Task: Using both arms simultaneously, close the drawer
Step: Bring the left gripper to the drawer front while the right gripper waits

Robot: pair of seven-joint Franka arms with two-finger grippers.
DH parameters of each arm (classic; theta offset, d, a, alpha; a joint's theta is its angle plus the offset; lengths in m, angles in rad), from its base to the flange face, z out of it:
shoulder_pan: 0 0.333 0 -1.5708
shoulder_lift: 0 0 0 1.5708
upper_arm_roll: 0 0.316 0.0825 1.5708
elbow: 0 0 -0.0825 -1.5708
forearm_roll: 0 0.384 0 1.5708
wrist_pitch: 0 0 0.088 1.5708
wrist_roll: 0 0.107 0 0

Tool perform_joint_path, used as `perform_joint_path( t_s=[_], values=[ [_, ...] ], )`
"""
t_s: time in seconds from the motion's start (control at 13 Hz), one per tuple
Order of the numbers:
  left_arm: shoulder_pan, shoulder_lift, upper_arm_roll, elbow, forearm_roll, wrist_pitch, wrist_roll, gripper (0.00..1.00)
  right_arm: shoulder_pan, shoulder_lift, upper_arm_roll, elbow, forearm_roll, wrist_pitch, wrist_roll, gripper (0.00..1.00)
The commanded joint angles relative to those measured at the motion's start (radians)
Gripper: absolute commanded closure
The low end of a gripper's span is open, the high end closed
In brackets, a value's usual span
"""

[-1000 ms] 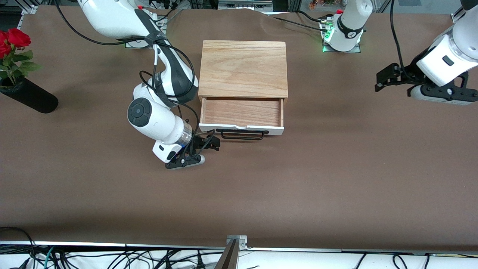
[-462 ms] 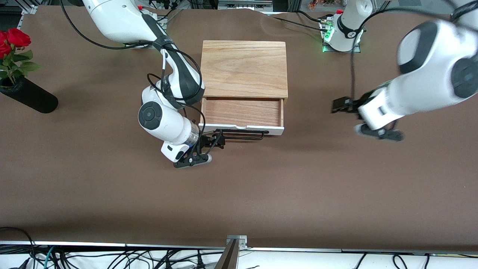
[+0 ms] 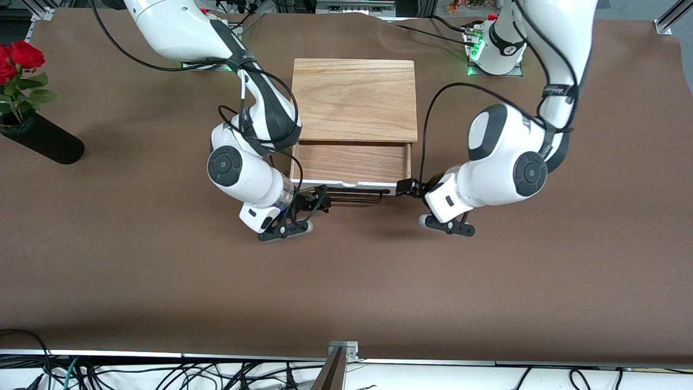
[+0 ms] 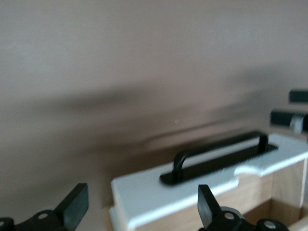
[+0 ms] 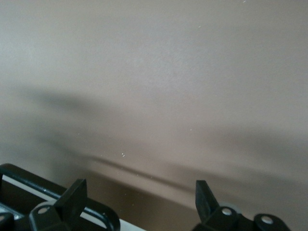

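Drawer (image 3: 352, 162) sat half open in oak box (image 3: 354, 97) mid-tabletop (image 3: 162, 281). Right gripper (image 3: 319, 199) and left gripper (image 3: 409, 188), jaws spread, empty, flanked handle (image 3: 352, 196). Approach step; next probably even joint push on white front (image 4: 202, 190).

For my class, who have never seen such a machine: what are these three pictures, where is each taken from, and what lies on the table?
Two white robot arms work at a brown table. The wide picture looks down from a high camera facing them. The other two come from small cameras on each arm's wrist, looking past its jaws.

On the table sits a wooden box with its drawer pulled open. The drawer has a white front and a black bar handle. A black vase of red roses stands toward the right arm's end.

The right gripper and left gripper are at the two ends of the drawer's front. Both are open and hold nothing.
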Motion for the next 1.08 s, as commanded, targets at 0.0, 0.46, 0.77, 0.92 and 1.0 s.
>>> perform_joint_path(
  t_s=[0.0, 0.46, 0.77, 0.92, 1.0],
  values=[
    [-0.009, 0.033, 0.013, 0.058, -0.041, -0.001, -0.002, 0.0, 0.007, 0.014, 0.0, 0.02, 0.017, -0.031, 0.008, 0.0],
    [-0.045, 0.067, 0.007, 0.0, -0.104, -0.002, 0.015, 0.0, 0.015, 0.01, 0.0, 0.02, 0.017, -0.099, 0.006, 0.0],
    [-0.055, 0.06, 0.005, -0.042, -0.102, -0.007, 0.015, 0.0, 0.027, 0.007, 0.0, 0.021, 0.017, -0.134, 0.009, 0.0],
    [-0.067, 0.04, 0.005, -0.089, -0.101, -0.008, 0.015, 0.0, 0.028, 0.005, 0.001, 0.021, 0.018, -0.168, 0.009, 0.0],
    [-0.065, 0.035, 0.005, -0.106, -0.102, -0.01, 0.015, 0.0, 0.034, 0.005, 0.001, 0.021, 0.018, -0.188, 0.009, 0.0]
  ],
)
